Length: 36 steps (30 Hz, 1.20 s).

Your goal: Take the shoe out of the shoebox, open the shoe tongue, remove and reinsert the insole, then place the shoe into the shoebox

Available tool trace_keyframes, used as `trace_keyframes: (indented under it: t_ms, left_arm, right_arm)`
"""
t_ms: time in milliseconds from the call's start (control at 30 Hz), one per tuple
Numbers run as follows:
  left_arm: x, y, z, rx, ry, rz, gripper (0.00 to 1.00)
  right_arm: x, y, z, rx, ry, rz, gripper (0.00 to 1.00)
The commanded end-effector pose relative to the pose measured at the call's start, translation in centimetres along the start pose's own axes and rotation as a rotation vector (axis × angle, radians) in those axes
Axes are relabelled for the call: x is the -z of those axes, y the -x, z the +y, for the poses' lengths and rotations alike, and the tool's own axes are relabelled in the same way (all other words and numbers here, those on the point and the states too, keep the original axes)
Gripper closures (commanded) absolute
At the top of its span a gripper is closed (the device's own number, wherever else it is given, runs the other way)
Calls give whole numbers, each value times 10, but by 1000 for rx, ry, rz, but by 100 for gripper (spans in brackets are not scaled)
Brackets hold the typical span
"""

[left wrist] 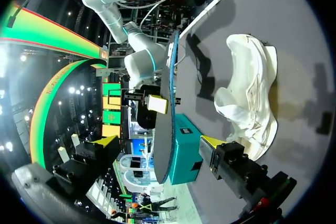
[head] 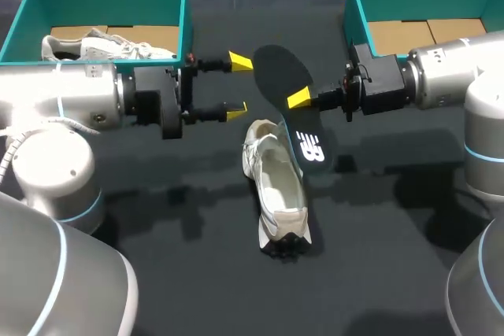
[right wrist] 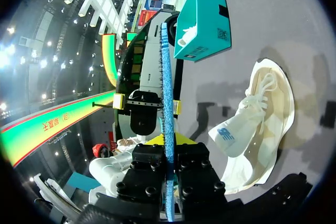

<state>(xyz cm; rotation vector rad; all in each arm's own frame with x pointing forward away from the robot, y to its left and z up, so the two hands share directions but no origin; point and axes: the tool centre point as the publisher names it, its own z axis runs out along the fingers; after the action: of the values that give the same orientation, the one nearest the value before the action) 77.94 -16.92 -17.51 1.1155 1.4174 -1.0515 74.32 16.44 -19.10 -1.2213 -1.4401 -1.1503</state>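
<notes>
A dark insole (head: 279, 72) hangs in the air over the table's middle, and my right gripper (head: 300, 100) is shut on its edge. It is held well above the white shoe (head: 277, 188), which lies on the black table with its opening up. My left gripper (head: 239, 84) stands open just left of the insole, one finger above the other. The left wrist view shows the insole (left wrist: 165, 114) edge-on ahead of the open left gripper (left wrist: 160, 141), with the shoe (left wrist: 249, 93) beside it. In the right wrist view the insole (right wrist: 167, 77) runs straight out from the shut right gripper (right wrist: 168, 148).
A teal shoebox (head: 186, 13) at the back left holds a second white shoe (head: 102, 46). Another teal shoebox (head: 354, 9) at the back right shows only its cardboard floor. Both arms stretch across the table's back half, level with the boxes' front walls.
</notes>
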Motion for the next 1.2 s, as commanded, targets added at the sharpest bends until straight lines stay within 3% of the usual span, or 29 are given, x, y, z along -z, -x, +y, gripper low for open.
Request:
trace_keyframes:
  t_ms: [33, 267, 567, 1033, 1200]
  left_arm:
    - [-12, -2, -6, -2, 23, -47, 0]
    - [-30, -6, -8, -3, 55, -51, 0]
    - [-44, -11, -8, 0, 59, -36, 50]
    - [-50, -18, -9, -18, 74, -25, 61]
    - [-51, -20, -11, -43, 84, -25, 71]
  right_arm:
    - [-3, 2, 0, -7, 9, 11, 100]
    - [-8, 7, -5, -19, 41, 68, 100]
    - [-12, 6, -8, -20, 57, 96, 100]
    - [-16, 4, -7, -30, 47, 108, 100]
    - [-17, 3, -6, -40, 39, 112, 100]
